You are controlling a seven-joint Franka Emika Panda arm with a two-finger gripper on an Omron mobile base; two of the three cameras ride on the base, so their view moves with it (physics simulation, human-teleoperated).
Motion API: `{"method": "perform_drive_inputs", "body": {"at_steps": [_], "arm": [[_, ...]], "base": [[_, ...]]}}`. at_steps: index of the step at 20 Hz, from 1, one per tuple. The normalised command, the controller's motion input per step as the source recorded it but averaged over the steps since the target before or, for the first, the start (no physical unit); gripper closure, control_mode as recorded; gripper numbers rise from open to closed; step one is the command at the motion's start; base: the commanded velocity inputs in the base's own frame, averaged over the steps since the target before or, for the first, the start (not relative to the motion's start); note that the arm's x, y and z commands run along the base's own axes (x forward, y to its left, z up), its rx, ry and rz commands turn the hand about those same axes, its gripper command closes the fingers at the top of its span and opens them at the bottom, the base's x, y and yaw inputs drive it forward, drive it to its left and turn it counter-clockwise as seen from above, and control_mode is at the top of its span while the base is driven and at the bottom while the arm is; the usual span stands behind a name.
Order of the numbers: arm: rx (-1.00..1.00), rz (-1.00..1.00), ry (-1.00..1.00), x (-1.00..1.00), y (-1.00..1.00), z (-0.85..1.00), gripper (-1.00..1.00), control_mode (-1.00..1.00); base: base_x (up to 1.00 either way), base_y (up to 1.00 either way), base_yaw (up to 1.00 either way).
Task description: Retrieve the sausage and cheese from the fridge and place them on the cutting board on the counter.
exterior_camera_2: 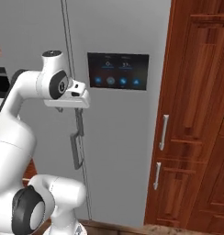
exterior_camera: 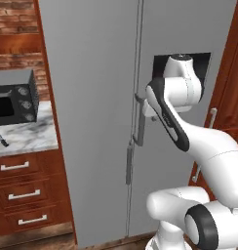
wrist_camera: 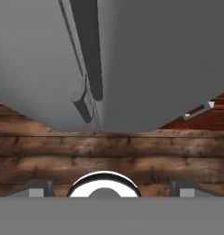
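Both doors of the fridge (exterior_camera: 96, 97) are shut, two long handles (exterior_camera: 139, 122) meeting at the seam, one touch panel (exterior_camera_2: 117, 70) on the right door. The gripper (wrist_camera: 109, 186) is spread wide, nothing held, beside those handles. One microwave (exterior_camera: 16, 100) and one knife (exterior_camera: 2, 139) are seen on the counter (exterior_camera: 28, 136).

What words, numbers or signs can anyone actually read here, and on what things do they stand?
No text can be read.
Dark touch panel on the tall grey double-door fridge: pale digits and round blue icons, too blurred to read.
Black microwave on the veined marble counter: plain round knobs, no legible marks.
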Motion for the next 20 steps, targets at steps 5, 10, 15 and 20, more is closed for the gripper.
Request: {"method": "perform_drive_inputs", "body": {"at_steps": [5, 10, 15, 20], "arm": [[0.00, 0.00, 0.00, 0.00, 0.00, 0.00, -1.00, 1.00], [0.00, 0.00, 0.00, 0.00, 0.00, 0.00, -1.00, 1.00], [0.00, 0.00, 0.00, 0.00, 0.00, 0.00, -1.00, 1.00], [0.00, 0.00, 0.00, 0.00, 0.00, 0.00, -1.00, 1.00]], "base": [[-0.32, -0.32, -0.02], [-0.58, -0.04, 0.00], [-0.50, 0.00, 0.00], [-0.12, 0.00, 0.00]]}}
